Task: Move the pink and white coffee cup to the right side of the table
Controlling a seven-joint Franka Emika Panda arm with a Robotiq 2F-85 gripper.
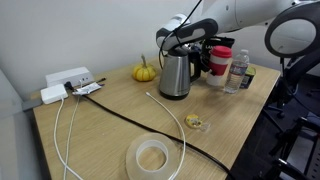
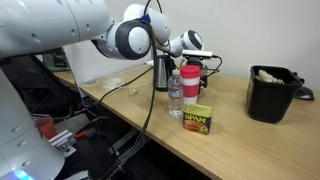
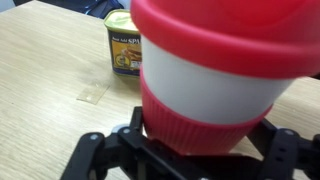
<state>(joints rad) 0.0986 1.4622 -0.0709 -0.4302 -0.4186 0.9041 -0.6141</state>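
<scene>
On table, gripper round pink and white coffee cup, nr Spam tin.

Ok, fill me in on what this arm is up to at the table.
The robot arm's gripper is placed around the pink and white coffee cup, with jaws on either side of its red-pink sleeve. Whether they are squeezing it is unclear. The cup is upright at one end of the table, close to the kettle, the water bottle and the Spam can.
</scene>
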